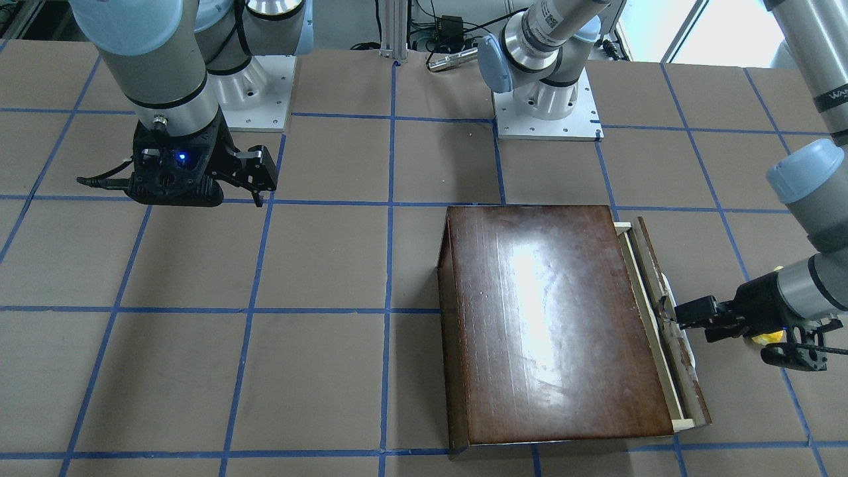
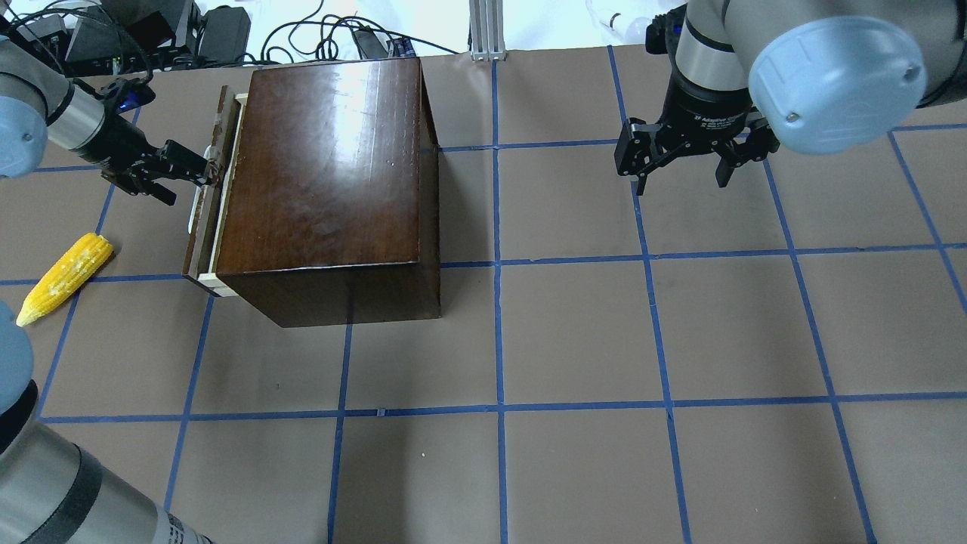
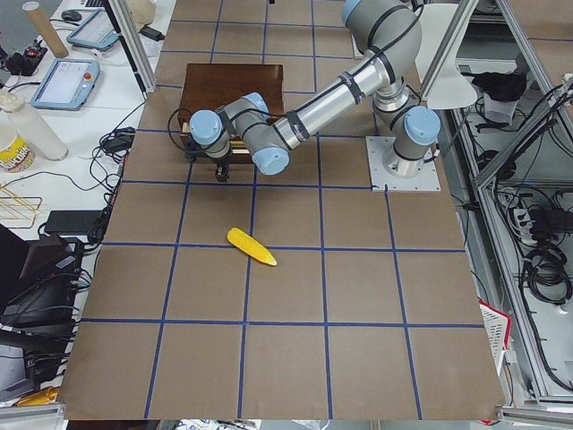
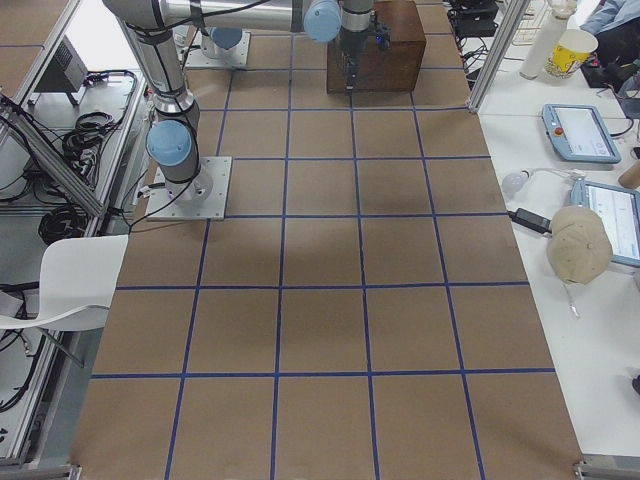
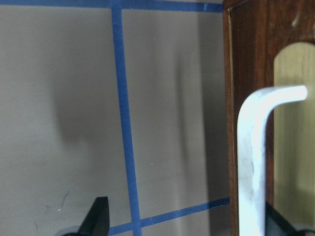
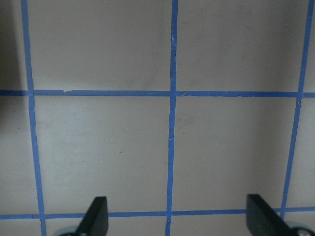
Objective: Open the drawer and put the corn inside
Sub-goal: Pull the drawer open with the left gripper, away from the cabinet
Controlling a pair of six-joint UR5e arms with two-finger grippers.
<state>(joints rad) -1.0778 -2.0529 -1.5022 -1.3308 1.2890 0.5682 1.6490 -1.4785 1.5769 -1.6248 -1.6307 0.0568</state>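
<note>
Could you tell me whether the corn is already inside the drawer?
No, the corn lies on the table, apart from the box, and the drawer is only slightly pulled out.

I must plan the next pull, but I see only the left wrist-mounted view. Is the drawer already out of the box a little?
Observer: Yes, the drawer is out by one narrow strip of pale wood.
Operator: Where does the corn lie?
Observer: The corn lies on the table, apart from the drawer, on its front panel's side.
Operator: And the right pincer?
Observer: The right pincer hangs open above the table, far from the box.
</note>
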